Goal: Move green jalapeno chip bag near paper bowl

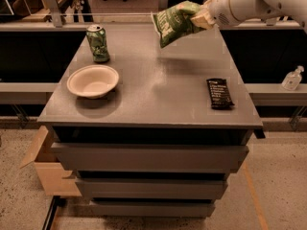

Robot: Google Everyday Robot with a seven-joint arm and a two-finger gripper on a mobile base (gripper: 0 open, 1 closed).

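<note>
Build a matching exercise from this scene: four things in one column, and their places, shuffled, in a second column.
Things
1. green jalapeno chip bag
2. paper bowl
3. green soda can
4. black snack bar

Places
A. lying flat on the table, right side of the view
B. held in the air over the table's far edge, clamped in the pincer at upper right
C. standing upright at the far left of the table
D. on the table's left side, just nearer the camera than the green soda can

Pairs: 1-B, 2-D, 3-C, 4-A
</note>
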